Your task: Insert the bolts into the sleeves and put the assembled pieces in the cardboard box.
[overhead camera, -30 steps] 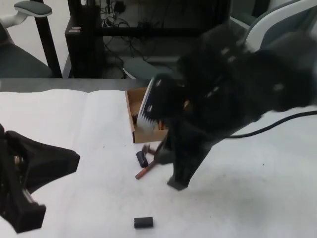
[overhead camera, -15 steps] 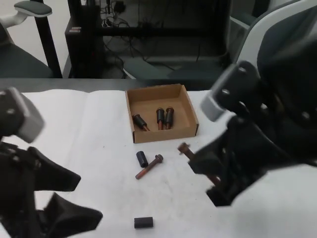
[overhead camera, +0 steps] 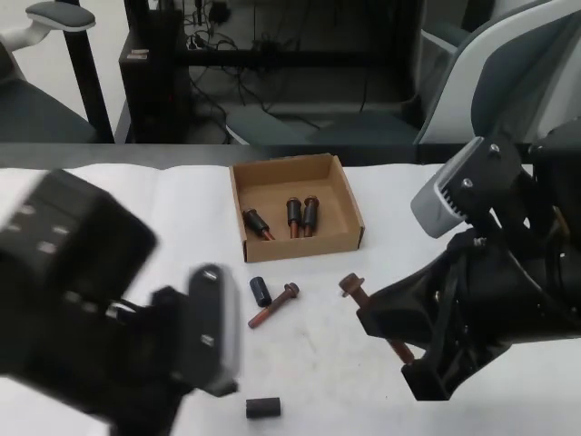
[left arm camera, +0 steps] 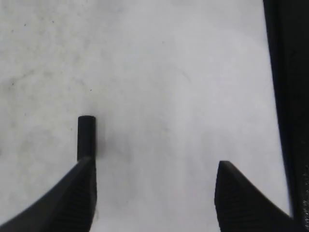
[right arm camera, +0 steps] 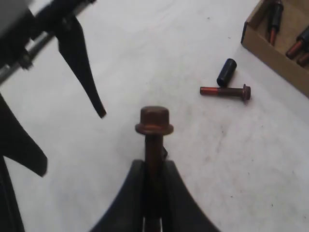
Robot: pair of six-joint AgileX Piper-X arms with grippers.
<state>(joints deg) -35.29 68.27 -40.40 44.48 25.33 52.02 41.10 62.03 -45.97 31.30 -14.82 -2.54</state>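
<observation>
My right gripper is shut on a copper bolt, held head-out above the white cloth; the high view shows that bolt right of the box. A loose black sleeve and a loose bolt lie together in front of the cardboard box, which holds three assembled pieces. Another black sleeve lies by one fingertip of my open left gripper. That sleeve is near the front edge, beside the left arm.
White cloth covers the bench. The left arm's fingers hang across from the held bolt in the right wrist view. The loose sleeve and bolt lie near the box corner. Chairs and a dark stand are behind the bench.
The right arm has pulled back from over the box to the right with the bolt in its grip. The left arm has swung rightward over the front of the bench.
</observation>
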